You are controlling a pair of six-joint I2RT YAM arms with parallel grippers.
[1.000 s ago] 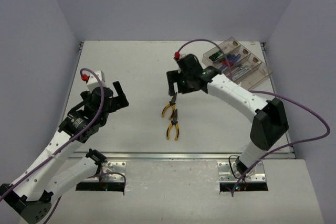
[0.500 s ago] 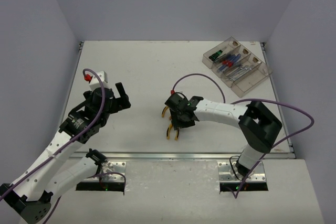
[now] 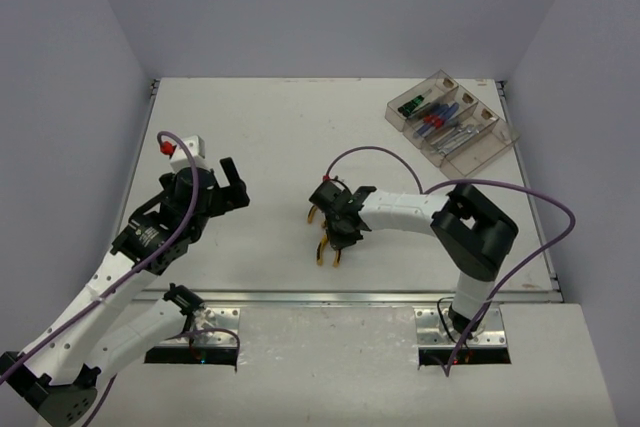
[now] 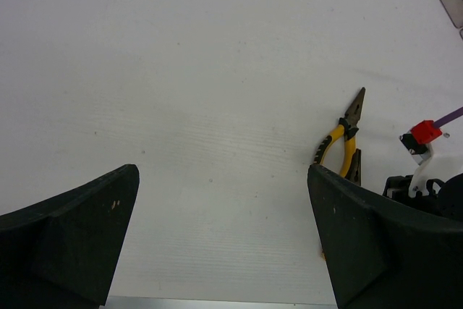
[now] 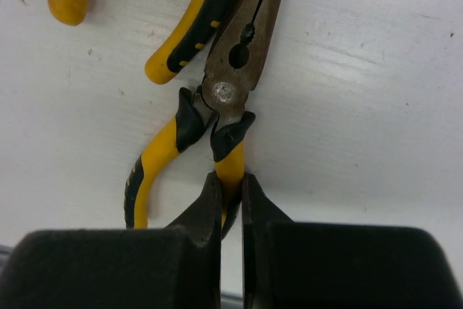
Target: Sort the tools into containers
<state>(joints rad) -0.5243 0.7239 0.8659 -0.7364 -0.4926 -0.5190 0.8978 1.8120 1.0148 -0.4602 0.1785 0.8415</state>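
Note:
Two yellow-and-black pliers lie mid-table, one behind the other. My right gripper is down on the near pliers and shut on one of its yellow handles. The right wrist view shows the fingers pinching that handle below the pivot of the near pliers, which lies flat on the table. The far pliers lies loose; its handles end beside the near pair's nose. My left gripper hovers open and holds nothing, left of the far pliers. The containers stand at the back right, holding screwdrivers and silver wrenches.
The right arm's purple cable loops above the pliers. Grey walls close the table in at the back and both sides. A metal rail runs along the near edge.
My right arm dropped from above the far pliers to the near pair, and its jaws closed on a handle. The left arm barely moved.

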